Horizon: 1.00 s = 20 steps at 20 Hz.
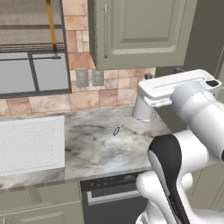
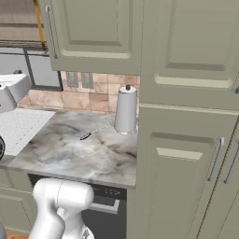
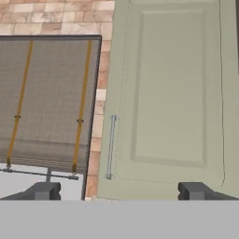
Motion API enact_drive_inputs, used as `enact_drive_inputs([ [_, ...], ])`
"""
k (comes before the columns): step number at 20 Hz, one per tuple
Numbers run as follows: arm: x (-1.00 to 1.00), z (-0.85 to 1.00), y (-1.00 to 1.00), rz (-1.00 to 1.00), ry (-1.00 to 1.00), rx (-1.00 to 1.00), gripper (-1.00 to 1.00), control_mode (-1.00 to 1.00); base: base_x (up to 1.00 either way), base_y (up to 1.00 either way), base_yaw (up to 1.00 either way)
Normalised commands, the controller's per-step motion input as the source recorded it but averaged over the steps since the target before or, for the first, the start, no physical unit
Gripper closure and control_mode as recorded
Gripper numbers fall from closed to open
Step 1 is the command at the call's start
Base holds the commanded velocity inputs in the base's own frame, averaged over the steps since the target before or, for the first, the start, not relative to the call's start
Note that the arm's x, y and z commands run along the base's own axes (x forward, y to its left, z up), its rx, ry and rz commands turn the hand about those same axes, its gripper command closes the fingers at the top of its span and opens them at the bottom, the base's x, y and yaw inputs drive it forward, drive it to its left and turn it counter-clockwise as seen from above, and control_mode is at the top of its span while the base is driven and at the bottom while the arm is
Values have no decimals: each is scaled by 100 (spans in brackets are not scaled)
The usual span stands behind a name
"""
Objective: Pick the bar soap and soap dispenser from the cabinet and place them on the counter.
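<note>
The sage-green cabinet [image 3: 168, 88] hangs on the wall with its panelled door shut, its silver bar handle [image 3: 110, 147] on the door's left edge. It also hangs above the counter [image 1: 100, 144] in the left base view as cabinet [image 1: 140, 30], and in the right base view as cabinet [image 2: 93, 32]. My gripper [image 3: 119, 191] faces the door from a distance, open, with nothing between its fingertips [image 3: 44, 190]. The bar soap and the soap dispenser are hidden from view.
A white paper-towel roll [image 2: 126, 109] stands at the back of the counter [image 2: 70, 144], with a thin dark-tipped utensil [image 1: 118, 129] lying in front of it. A white perforated panel [image 1: 30, 144] lies to the left. A window with a woven blind [image 3: 46, 98] sits left of the cabinet. Tall cupboards [image 2: 186, 140] close off the right.
</note>
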Motion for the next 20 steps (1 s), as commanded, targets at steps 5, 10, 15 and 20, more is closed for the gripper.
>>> enact_drive_inputs([
  [5, 13, 12, 8, 0, -5, 0, -100, -100, 0, 0, 0],
  [10, 15, 15, 0, 0, 0, 0, -100, -100, 0, 0, 0],
  [15, 15, 12, 0, 0, 0, 0, -100, -100, 0, 0, 0],
  [20, 20, 0, 8, 0, 0, 0, -100, -100, 0, 0, 0],
])
